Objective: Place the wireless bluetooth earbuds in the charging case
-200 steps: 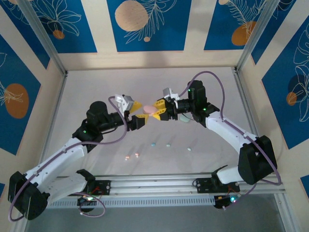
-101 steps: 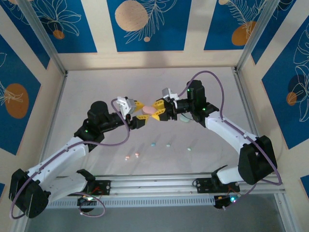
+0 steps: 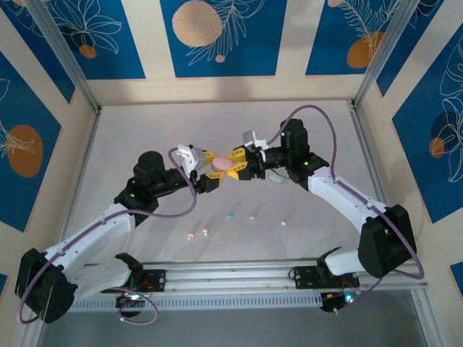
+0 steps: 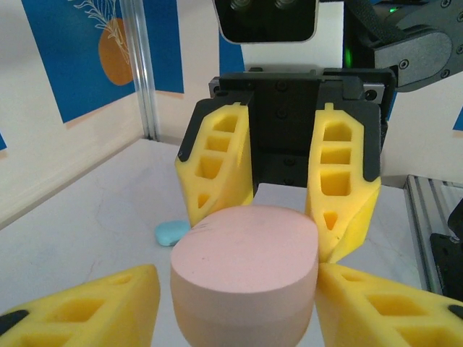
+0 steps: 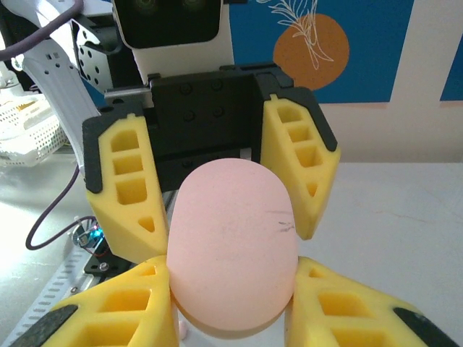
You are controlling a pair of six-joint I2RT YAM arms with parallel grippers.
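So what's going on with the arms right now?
The left gripper is still open around one end of the pink charging case and the right gripper grips the other, holding it in the air above the table. The case looks closed. The earbuds lie loose on the table nearer the arm bases, none inserted yet.

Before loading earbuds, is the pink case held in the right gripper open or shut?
Shut: the pink case shows only a thin seam around its side, lid down, no earbud wells exposed.
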